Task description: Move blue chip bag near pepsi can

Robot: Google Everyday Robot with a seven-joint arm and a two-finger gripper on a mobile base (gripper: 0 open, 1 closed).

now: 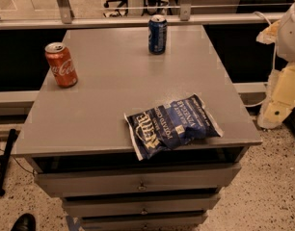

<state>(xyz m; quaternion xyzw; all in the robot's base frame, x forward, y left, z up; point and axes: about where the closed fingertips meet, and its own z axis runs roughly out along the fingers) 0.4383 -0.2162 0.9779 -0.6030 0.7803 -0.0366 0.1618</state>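
The blue chip bag lies flat near the front edge of the grey table top, right of centre, with one corner hanging over the edge. The pepsi can stands upright at the far edge, near the middle. My arm shows as pale segments at the right edge of the view, beside the table. My gripper seems to be the pale tip at the upper right, off the table, far from the bag and holding nothing that I can see.
A red Coca-Cola can stands upright at the table's left side. Drawers sit below the table top. A rail runs behind the table. A dark pole leans on the floor at the left.
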